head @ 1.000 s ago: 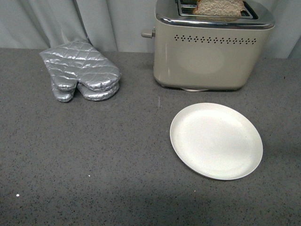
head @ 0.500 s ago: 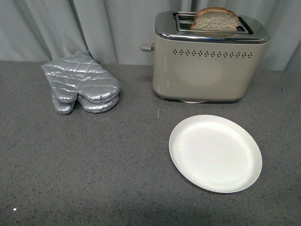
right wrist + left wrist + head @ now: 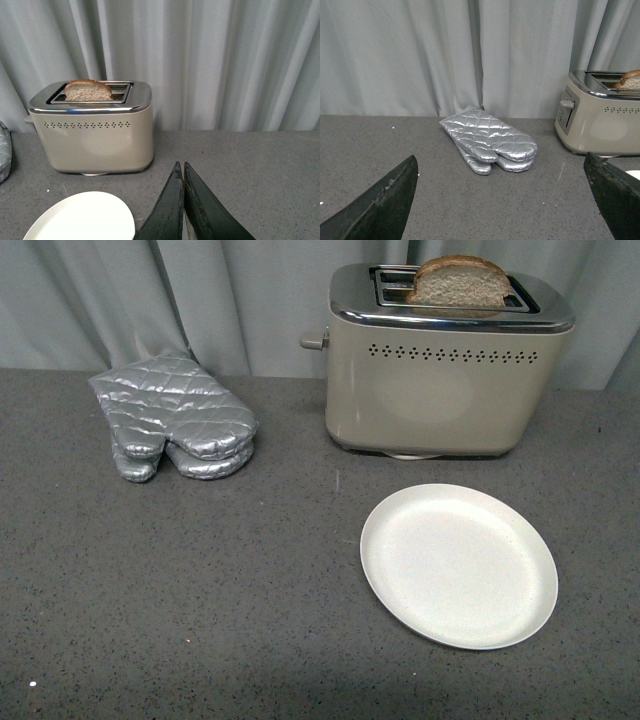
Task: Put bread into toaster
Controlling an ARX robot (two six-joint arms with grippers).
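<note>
The beige toaster (image 3: 440, 375) with a chrome top stands at the back right of the counter. The slice of bread (image 3: 460, 282) stands upright in one of its slots, its rounded top sticking out. Both also show in the right wrist view, the toaster (image 3: 95, 137) and the bread (image 3: 87, 91). The left wrist view shows the toaster (image 3: 605, 125) and an edge of the bread (image 3: 631, 80). My left gripper (image 3: 502, 192) is open and empty, low over the counter. My right gripper (image 3: 181, 169) is shut and empty, to the right of the toaster. Neither arm shows in the front view.
A round white plate (image 3: 458, 565) lies empty in front of the toaster; it shows in the right wrist view (image 3: 85, 217) too. Silver quilted oven mitts (image 3: 175, 415) lie at the back left, also in the left wrist view (image 3: 490, 140). A grey curtain hangs behind the counter.
The front view has tilted up more than a second ago, so the whole toaster top and the bread now show. Nothing on the counter has moved.
</note>
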